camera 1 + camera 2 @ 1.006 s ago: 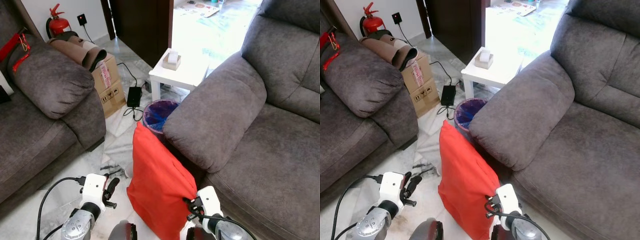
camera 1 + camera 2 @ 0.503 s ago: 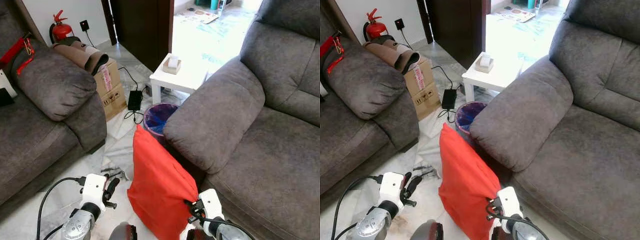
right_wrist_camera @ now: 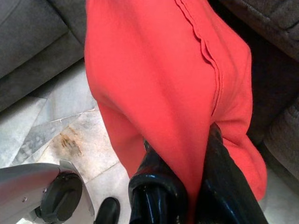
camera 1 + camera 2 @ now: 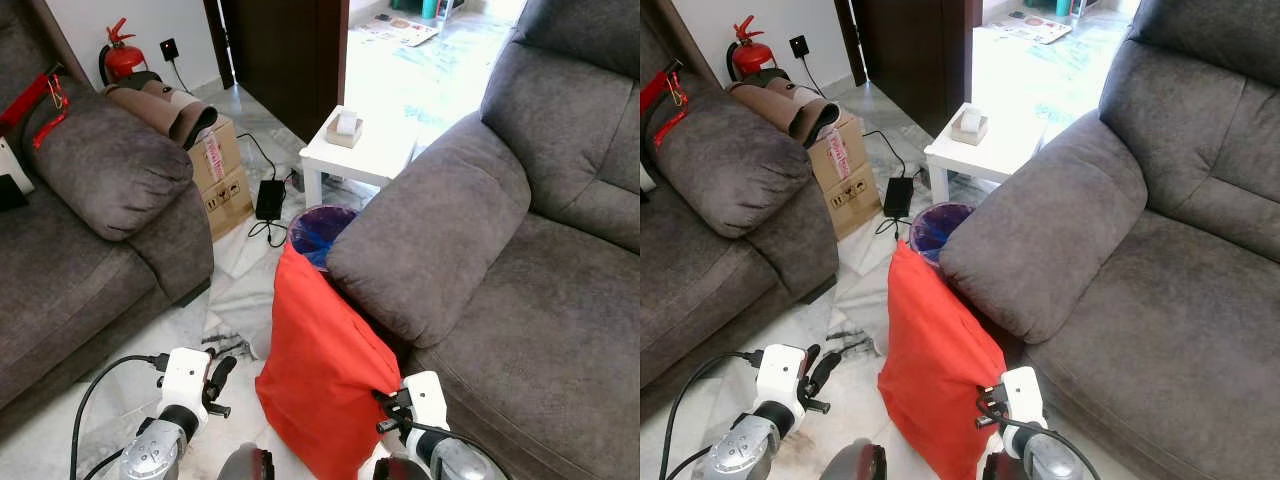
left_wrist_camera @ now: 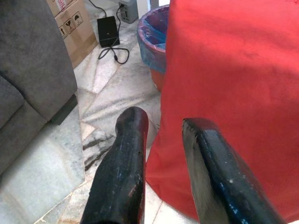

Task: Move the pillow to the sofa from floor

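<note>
The right gripper's [image 3: 187, 186] fingers [image 3: 154, 186] pinched the red pillow [image 4: 320, 370], still on the floor [image 4: 235, 290] against the sofa [image 4: 480, 260]; the left gripper [image 5: 161, 158] stood open beside it.

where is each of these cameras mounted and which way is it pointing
Left eye view: on the head, looking forward and down at the red pillow propped against the grey sofa; both arms show below.
Right eye view: head again, same scene.
Left wrist view: along the open left gripper, beside the pillow.
Right wrist view: along the right gripper, pinching the pillow's fabric.
All four views share the pillow.
</note>
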Tool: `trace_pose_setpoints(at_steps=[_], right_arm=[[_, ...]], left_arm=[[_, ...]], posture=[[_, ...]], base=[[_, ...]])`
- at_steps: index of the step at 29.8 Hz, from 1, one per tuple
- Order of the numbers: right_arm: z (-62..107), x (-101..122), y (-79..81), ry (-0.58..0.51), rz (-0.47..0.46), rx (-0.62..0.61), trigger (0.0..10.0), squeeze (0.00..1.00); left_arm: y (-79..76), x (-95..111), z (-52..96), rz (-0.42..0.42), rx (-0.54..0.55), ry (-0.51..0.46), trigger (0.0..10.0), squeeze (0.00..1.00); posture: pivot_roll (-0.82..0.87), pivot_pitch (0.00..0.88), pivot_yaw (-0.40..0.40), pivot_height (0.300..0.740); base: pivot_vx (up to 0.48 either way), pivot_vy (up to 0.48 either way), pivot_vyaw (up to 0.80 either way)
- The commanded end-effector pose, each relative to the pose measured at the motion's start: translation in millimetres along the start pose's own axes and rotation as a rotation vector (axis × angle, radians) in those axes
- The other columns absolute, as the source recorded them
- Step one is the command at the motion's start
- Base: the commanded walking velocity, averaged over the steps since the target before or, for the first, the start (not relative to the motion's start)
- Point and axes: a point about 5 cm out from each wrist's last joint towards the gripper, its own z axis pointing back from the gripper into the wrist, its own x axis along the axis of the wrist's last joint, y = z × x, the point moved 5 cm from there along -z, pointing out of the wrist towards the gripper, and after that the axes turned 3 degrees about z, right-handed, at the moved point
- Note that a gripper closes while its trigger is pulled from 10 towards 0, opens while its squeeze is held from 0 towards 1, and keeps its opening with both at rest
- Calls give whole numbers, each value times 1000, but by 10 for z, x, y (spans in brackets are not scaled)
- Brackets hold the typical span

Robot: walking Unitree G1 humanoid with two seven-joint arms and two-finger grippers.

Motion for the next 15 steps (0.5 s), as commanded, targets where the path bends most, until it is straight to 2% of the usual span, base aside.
trace_pose_setpoints(at_steps=[1, 8, 12, 15], right_arm=[[-18, 130, -15, -60, -7, -1, 10000, 0], [-45, 217, 65, -77, 20, 82, 10000, 0], [-43, 260, 201, -91, 38, 202, 10000, 0], [-26, 267, 280, -93, 60, 281, 10000, 0]], left_arm=[[48, -61, 38, -3, 15, 19, 10000, 0], [67, -27, 12, -2, 14, 13, 10000, 0], [64, 9, -8, -3, 1, 5, 10000, 0], [46, 23, -17, -4, -19, 6, 10000, 0]], posture=[[109, 178, 28, 679], [108, 174, 30, 714], [108, 171, 32, 739], [109, 167, 33, 740]], base=[[0, 0, 0], [0, 0, 0], [0, 0, 0], [0, 0, 0]])
